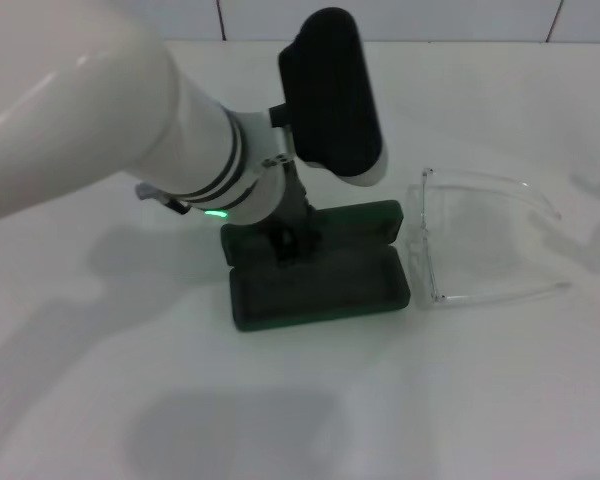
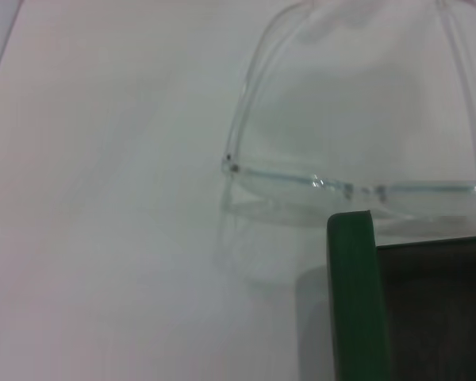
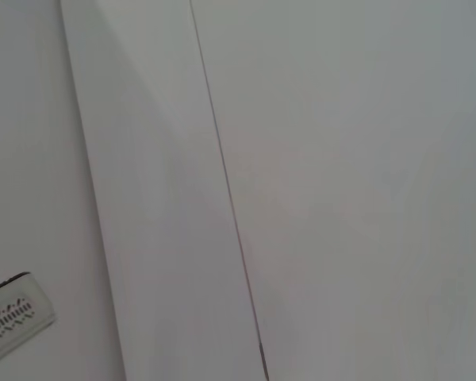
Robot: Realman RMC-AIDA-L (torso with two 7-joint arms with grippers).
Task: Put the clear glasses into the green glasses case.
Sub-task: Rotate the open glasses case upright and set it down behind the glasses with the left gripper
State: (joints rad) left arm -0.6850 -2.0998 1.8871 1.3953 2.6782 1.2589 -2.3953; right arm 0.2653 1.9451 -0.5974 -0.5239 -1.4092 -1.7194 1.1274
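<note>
The left gripper point(image 1: 292, 243) is down on the open green glasses case point(image 1: 320, 285), at the back part by the hinge; the wrist hides its fingers, so whether it is gripping cannot be told. The clear glasses point(image 1: 480, 240) lie on the white table point(image 1: 460, 400) just beyond the case's far end from the gripper, arms unfolded and pointing away from the case, front bar nearest it. They look light, stiff, thin, likely slippery and easy to flex, so the front bar near the bridge point(image 2: 357, 189) seems the safest hold. The right gripper is out of sight
</note>
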